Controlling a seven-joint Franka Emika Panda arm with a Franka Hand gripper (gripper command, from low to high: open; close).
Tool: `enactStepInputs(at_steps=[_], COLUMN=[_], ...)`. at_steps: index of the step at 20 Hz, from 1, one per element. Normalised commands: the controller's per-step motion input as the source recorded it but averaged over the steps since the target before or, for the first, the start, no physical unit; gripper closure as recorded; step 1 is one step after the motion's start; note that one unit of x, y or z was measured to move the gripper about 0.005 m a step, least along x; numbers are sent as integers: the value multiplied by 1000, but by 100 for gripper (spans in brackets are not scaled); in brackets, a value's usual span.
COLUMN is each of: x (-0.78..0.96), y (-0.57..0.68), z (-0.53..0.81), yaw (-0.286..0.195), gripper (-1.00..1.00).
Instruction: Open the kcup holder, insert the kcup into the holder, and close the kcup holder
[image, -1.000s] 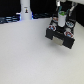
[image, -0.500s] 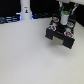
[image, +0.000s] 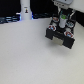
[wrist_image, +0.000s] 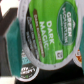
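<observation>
One robot arm hangs over the kcup holder (image: 61, 33), a black boxy unit standing on the white counter (image: 25, 57) toward the exterior view's right, its tool (image: 63, 16) low above the rows of pod slots. The tool is gripping the kcup by its sides, as the wrist view shows. Up close in the wrist view, the kcup (wrist_image: 49, 30) fills the picture, its green top reading "Dark Magic", seated among neighbouring pods in the holder.

White-and-grey arm (image: 62, 6), blurred, details too small to tell
</observation>
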Motion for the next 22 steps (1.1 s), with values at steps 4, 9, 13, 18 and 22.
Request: enactStepInputs(at_steps=[4, 9, 13, 18, 22], x=[1, -64, -299, -276, -189], y=[-66, -53, -61, -69, -69], z=[-199, -315, -228, -155, -1], yaw=[-12, 2, 24, 12, 2], gripper=[100, 100, 100, 100, 100])
